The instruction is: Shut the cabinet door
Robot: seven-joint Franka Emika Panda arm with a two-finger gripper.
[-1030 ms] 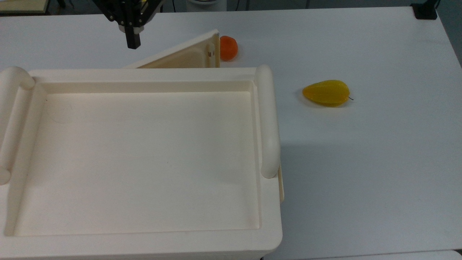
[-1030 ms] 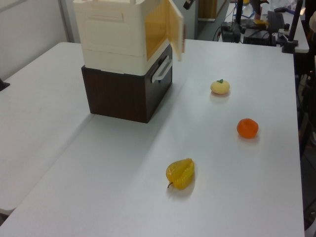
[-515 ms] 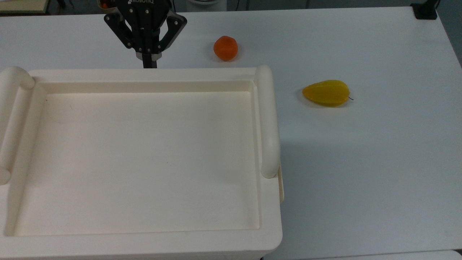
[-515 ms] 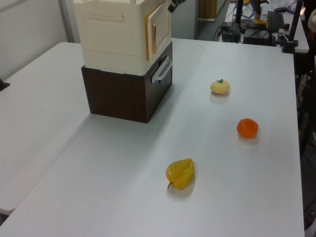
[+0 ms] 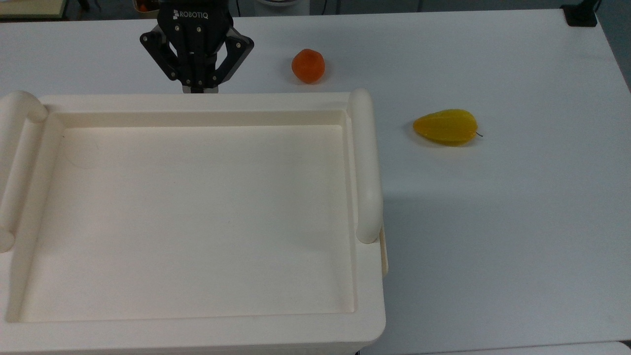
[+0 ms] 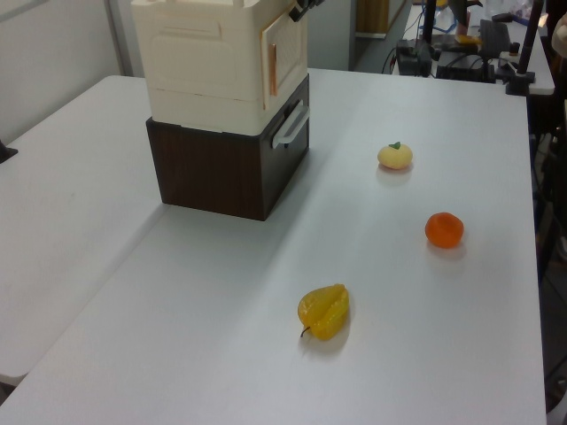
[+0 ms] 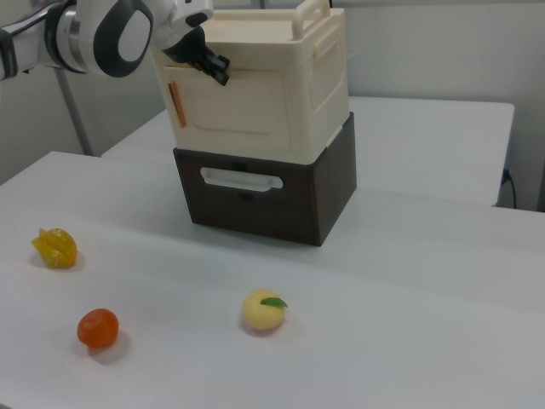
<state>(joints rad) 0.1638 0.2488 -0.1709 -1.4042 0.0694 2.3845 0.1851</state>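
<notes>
Fingers (image 7: 218, 70) state unclear, against cabinet door (image 7: 234, 102); door nearly shut, contents hidden.

Claw (image 5: 197, 88) sits at the top of the top view, black body with white lettering facing the camera, two angled linkage arms spread symmetrically to either side. Fingertips point toward the bottom of the top view, drawn together at the centre. In the right view the claw (image 7: 213, 66) points down and toward the right view's right. A white-and-grey arm (image 7: 111, 30) reaches in from the right view's upper left, wrist bent downward.
</notes>
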